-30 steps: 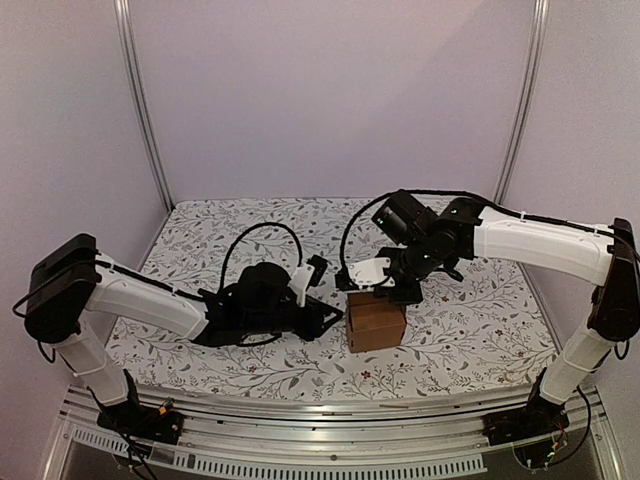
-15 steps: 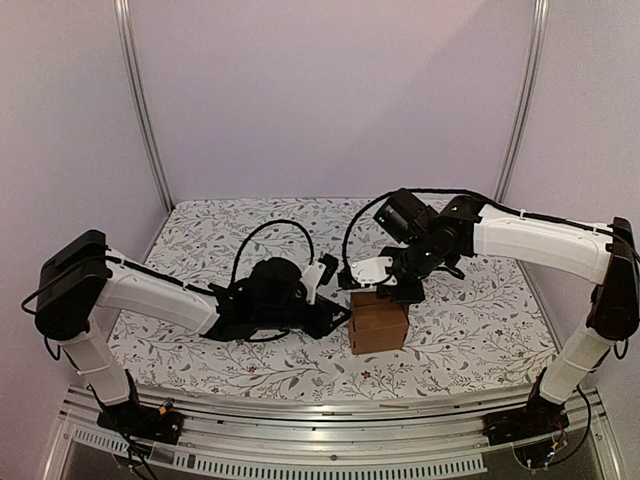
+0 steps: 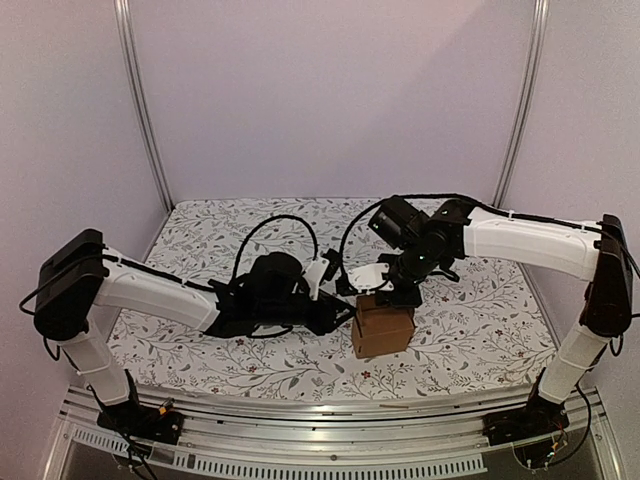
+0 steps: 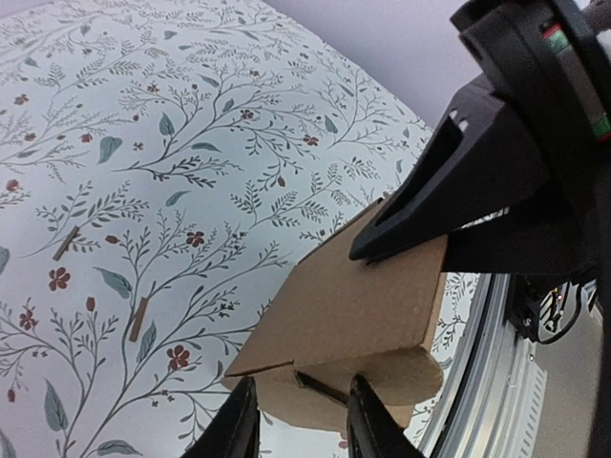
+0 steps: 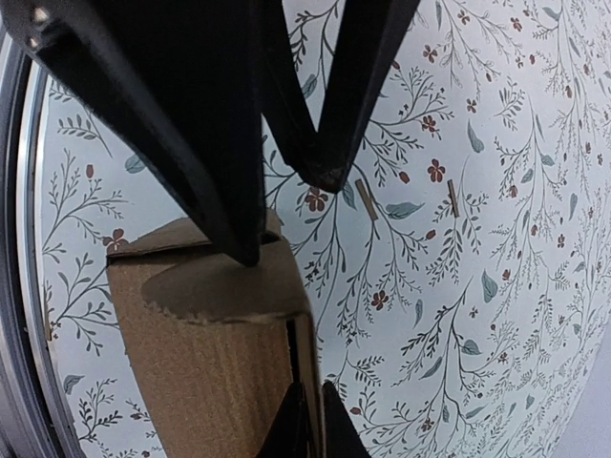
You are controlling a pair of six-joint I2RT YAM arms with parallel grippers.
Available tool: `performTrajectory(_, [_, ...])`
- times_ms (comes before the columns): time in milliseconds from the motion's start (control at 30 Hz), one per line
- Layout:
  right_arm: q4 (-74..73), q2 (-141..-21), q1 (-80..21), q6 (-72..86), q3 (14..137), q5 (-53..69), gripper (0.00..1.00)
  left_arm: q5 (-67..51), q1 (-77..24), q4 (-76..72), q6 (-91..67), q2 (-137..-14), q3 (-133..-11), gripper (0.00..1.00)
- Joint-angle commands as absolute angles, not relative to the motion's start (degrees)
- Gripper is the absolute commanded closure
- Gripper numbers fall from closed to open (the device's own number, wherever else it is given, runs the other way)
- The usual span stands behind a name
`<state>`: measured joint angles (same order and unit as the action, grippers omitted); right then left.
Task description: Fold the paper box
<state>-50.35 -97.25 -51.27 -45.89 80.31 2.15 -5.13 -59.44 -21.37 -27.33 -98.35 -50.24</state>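
Note:
The paper box, a small brown cardboard cuboid, stands on the floral cloth near the front centre. My right gripper comes down on its top from behind. In the right wrist view that gripper is shut on a thin side wall of the paper box. My left gripper reaches in from the left at the box's side. In the left wrist view it stands open against the end of the box, where a rounded tab flap sticks out. One left finger touches the flap.
The floral cloth covers the whole table. A metal rail runs along the near edge, just in front of the box. Pale walls and two upright metal posts close in the back and sides.
My left arm has slid right until its gripper reaches the box's left side. The box has turned slightly under my right gripper, which sits a little lower.

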Motion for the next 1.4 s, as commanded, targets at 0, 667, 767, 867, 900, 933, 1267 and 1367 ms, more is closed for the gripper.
performTrajectory(0, [-52.2,-98.1,-51.2,-45.4,81.0,3.8,0.95,-6.2,-59.2,-22.1,-27.5,-97.1,-51.7,0.68])
performTrajectory(667, [-48.9,-95.0,-51.4,-45.2,77.6,0.8,0.95,-6.0,-59.3,-24.7,-29.2,-99.9,-49.1,0.68])
performTrajectory(767, [-49.2,-93.9,-51.5,-45.2,77.4,0.3,0.88,-6.1,-59.3,-25.0,-29.4,-100.4,-49.3,0.68])
performTrajectory(867, [-49.5,-93.3,-51.5,-45.2,77.1,-1.9,0.85,-6.3,-59.3,-25.3,-29.3,-100.6,-49.4,0.68])
performTrajectory(900, [-49.7,-93.0,-51.5,-45.3,77.0,-2.0,0.83,-6.3,-59.3,-25.3,-29.3,-100.7,-49.5,0.68])
performTrajectory(933, [-49.8,-92.8,-51.5,-45.3,77.0,-2.0,0.82,-6.4,-59.4,-25.3,-29.3,-100.9,-49.6,0.68])
performTrajectory(1267, [-51.1,-91.4,-51.5,-45.2,77.4,-1.9,0.84,-6.4,-59.3,-25.1,-29.4,-100.6,-49.4,0.68])
performTrajectory(1367, [-51.1,-91.1,-52.0,-45.2,76.9,-2.3,0.89,-6.5,-59.3,-25.2,-29.4,-100.8,-49.4,0.68])
